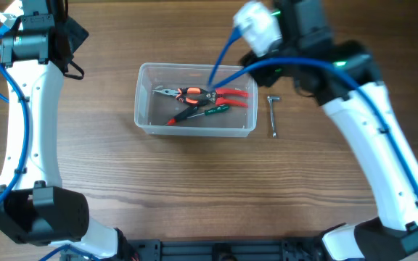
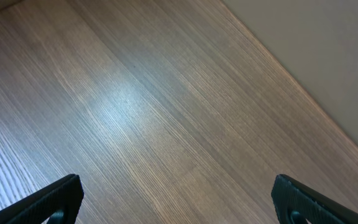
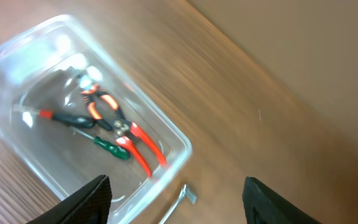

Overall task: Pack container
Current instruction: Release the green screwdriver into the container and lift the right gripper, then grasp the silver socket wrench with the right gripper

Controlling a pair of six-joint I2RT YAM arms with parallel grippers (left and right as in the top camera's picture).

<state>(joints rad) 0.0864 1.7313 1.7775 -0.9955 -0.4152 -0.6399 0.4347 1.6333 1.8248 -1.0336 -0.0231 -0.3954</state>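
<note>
The clear plastic container (image 1: 145, 123) sits mid-table and holds red-handled pliers (image 1: 227, 94), orange-and-black pliers (image 1: 187, 93) and a green-handled screwdriver (image 1: 216, 110). It also shows in the right wrist view (image 3: 17, 56) with the same tools (image 3: 143, 149). A small metal L-shaped key (image 1: 273, 114) lies on the table just right of the container, seen in the right wrist view (image 3: 180, 200) too. My right gripper (image 3: 176, 202) is open and empty, above the container's right end and the key. My left gripper (image 2: 176, 199) is open and empty over bare table at the far left.
The wooden table's (image 1: 85, 167) far edge (image 2: 303, 93) runs close to the left gripper. Blue cables (image 1: 227, 54) from the right arm hang over the container's right part. A black rail (image 1: 216, 250) lines the front edge.
</note>
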